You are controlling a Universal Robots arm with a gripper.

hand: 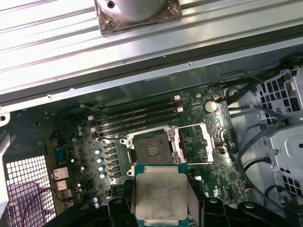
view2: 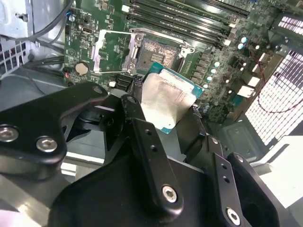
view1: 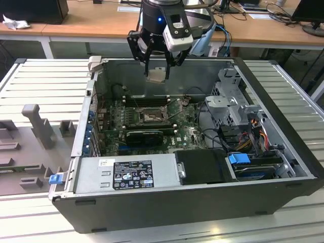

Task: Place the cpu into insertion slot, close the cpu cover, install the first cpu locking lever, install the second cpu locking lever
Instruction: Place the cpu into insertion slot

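Clearly the first step is in hand: the pincer [view1: 156,71], closed to the chip's width on the cpu [hand: 161,196], hangs well above the insertion slot [hand: 152,150] in the open computer case [view1: 202,202]. The cpu cover [hand: 209,147] lies swung open beside the slot. I judge that placing needs the chip level and squared to it

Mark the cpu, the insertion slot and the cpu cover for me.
cpu [hand: 160,196]: first wrist view, middle of its metal top.
insertion slot [hand: 152,150]: first wrist view, centre of contact field.
cpu cover [hand: 208,143]: first wrist view, frame bar away from the slot.
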